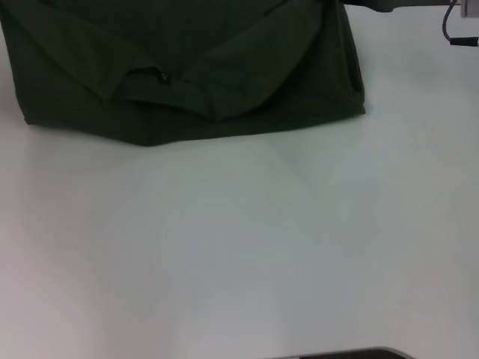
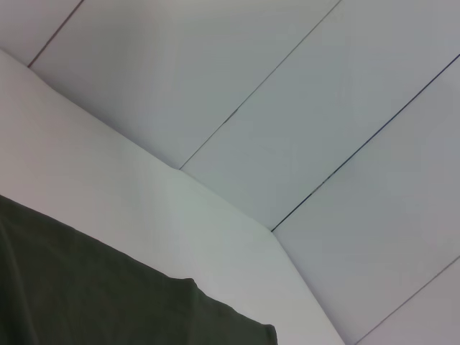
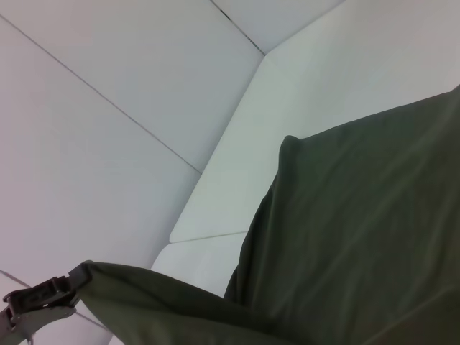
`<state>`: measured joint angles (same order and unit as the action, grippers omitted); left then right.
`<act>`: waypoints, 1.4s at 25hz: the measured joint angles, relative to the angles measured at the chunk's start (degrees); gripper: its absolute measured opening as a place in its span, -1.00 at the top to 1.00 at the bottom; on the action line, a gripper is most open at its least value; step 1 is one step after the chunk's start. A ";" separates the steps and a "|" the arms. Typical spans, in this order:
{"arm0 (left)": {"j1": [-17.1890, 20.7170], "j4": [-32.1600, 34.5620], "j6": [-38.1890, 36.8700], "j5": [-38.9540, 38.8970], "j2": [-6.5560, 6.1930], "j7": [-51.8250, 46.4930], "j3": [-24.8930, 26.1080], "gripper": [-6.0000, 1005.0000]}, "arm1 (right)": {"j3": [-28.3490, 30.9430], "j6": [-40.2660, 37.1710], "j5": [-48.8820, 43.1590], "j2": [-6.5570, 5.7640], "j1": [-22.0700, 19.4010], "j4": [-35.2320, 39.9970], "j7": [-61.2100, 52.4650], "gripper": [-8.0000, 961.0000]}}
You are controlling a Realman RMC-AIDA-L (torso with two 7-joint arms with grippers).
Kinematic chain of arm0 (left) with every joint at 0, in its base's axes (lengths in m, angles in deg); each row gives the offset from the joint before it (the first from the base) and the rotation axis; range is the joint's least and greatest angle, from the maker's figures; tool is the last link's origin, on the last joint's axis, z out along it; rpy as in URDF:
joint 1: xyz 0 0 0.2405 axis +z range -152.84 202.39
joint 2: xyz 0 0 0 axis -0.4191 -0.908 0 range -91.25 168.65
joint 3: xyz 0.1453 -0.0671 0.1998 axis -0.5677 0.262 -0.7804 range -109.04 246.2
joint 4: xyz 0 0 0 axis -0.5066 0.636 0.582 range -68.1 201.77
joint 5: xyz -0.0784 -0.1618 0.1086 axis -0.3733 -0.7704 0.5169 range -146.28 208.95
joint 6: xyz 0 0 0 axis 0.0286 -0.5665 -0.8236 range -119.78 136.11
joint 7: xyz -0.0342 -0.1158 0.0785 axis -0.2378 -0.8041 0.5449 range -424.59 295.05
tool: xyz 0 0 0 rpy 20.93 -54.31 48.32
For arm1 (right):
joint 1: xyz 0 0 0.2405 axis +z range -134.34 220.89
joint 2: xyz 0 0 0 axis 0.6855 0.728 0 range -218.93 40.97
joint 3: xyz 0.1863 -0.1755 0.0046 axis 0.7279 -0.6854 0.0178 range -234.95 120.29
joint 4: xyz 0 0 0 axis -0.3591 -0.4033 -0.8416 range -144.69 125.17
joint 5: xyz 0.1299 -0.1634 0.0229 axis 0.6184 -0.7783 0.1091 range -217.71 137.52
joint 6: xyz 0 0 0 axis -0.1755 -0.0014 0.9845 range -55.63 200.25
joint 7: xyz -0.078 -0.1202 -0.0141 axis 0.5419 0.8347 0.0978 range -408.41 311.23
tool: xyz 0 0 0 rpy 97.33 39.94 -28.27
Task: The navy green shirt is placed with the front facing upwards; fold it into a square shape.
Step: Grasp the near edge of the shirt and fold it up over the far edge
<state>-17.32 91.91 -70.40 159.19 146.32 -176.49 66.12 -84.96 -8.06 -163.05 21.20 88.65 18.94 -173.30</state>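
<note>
The navy green shirt is lying partly folded at the table's far edge. A gripper is pinching a shirt corner, lifted; whose, unclear. Fold needs carrying over evenly, edges aligned.

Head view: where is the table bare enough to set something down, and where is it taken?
Bare: the white table from the navy green shirt front edge to the near edge, and a strip right of the shirt. Crowded: the far left and centre, under the shirt.
</note>
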 joint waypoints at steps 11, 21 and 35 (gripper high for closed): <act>0.52 0.02 1.46 -0.23 0.05 0.01 0.17 0.92 | -0.22 2.24 0.01 -0.30 -0.53 -0.05 -0.21 0.98; 0.30 0.03 1.29 -0.82 0.05 0.06 0.03 0.92 | -0.72 0.93 0.01 -0.30 0.14 -0.86 0.07 0.98; 0.08 -0.03 1.51 -0.88 0.36 0.68 0.00 0.92 | -2.70 0.66 0.08 0.61 3.08 -0.83 0.71 0.98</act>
<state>-17.24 91.88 -68.89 158.32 146.68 -175.80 66.12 -87.66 -7.40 -162.97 21.80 91.73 18.11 -172.59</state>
